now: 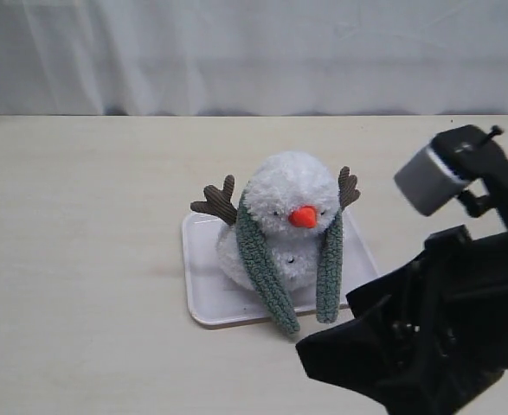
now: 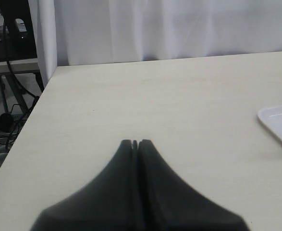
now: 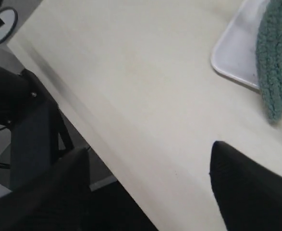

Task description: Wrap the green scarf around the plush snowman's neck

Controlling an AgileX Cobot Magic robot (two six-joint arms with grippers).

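Pale wooden table [image 1: 80, 259], white curtain [image 1: 236, 52] behind.

Item 1: plush snowman [image 1: 292, 186]. It sits on a flat white tray [image 1: 203, 294] near the middle of the table, facing the exterior camera, with its orange nose forward and brown twig arms raised.

Item 2: green scarf [image 1: 266, 268]. It is draped over the back of the snowman's neck, with one strand hanging down each side of the face. The strand on the left of the exterior view runs past the tray's front rim onto the table. The other ends at about the rim. The two strands lie apart, neither crossed nor tied. One end [image 3: 273, 62] shows in the right wrist view, lying over the tray's edge [image 3: 232, 62].

Item 3: left gripper [image 2: 135, 143]. Its fingers are pressed together on nothing. It hangs over bare table well apart from the snowman, with only a corner of the tray [image 2: 280, 122] in its view.

Item 4: right gripper [image 3: 148, 154]. Its fingers are spread wide and empty. It sits near the table's front edge, close to the tray but touching nothing. Its arm [image 1: 435, 337] fills the lower right of the exterior view.

Progress, as a judgement: the scarf is already round the neck as a loose drape. If a full wrap is wanted, crossing one strand over the other at the front is left to do. Otherwise the task looks close to done, with both grippers clear of the scarf
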